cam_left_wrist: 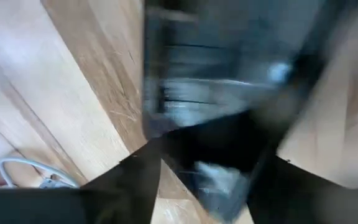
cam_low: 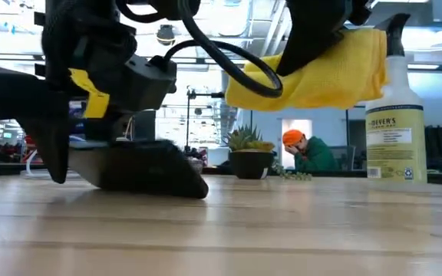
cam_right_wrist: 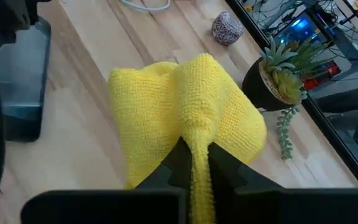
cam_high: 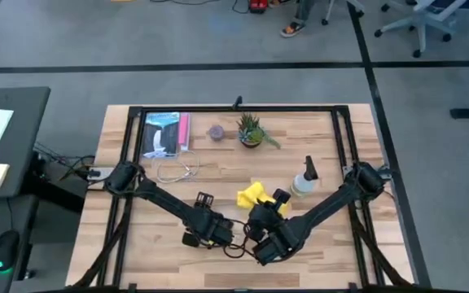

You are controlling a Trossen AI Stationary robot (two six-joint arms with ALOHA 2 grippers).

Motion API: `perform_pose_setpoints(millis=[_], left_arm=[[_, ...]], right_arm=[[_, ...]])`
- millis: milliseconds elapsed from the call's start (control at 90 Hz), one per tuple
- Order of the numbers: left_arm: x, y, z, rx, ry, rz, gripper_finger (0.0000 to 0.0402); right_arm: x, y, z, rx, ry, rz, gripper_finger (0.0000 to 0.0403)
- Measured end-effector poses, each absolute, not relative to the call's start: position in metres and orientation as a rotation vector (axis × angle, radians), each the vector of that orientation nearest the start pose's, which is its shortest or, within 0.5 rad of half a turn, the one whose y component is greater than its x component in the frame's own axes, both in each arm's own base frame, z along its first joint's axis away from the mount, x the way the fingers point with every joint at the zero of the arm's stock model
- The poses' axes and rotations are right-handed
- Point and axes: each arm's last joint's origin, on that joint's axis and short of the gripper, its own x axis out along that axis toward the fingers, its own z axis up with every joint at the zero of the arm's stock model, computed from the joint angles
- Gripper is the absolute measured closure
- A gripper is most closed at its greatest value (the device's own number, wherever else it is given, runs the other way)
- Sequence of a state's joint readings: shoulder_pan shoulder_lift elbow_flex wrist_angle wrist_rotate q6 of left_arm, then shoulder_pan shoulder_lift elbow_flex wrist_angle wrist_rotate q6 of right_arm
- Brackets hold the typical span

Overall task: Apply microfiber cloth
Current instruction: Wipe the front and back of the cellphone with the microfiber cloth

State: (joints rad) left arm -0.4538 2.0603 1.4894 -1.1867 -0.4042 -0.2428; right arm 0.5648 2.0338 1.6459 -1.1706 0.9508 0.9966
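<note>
Near the front middle of the table [cam_high: 316, 244], the right gripper [cam_right_wrist: 194, 163] has its fingers pinched on a fold of the microfiber cloth [cam_right_wrist: 185, 112], which hangs bunched and clear of the wood, as the low view shows. Just to its left, the left gripper [cam_high: 206, 228] sits low over the black smartphone [cam_low: 148, 172], which looks propped at a tilt off the table; the blurred wrist view suggests it holds the phone, but I cannot tell how its fingers stand. The spray bottle [cam_high: 304, 181] and a small potted plant [cam_high: 251, 130] stand farther back.

The likely trouble is the wipe itself. The cloth is gripped by a thin fold, so dragging it over the screen could pull it free. The two grippers are also close together, and a sideways sweep could knock the phone from its tilt.
</note>
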Motion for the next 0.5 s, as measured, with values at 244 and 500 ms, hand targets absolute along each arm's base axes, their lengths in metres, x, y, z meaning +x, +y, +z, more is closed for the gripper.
perform_pose_setpoints(millis=[244, 500], left_arm=[[0.327, -0.141, 0.176, 0.569, 1.610, 0.136, 0.0170], [0.277, -0.100, 0.221, 0.309, 1.387, 0.206, 0.0169]], right_arm=[[0.337, 0.188, 0.218, -0.224, 0.832, -0.768, 0.0393], [0.335, 0.180, 0.189, -0.254, 1.023, -0.657, 0.0393]])
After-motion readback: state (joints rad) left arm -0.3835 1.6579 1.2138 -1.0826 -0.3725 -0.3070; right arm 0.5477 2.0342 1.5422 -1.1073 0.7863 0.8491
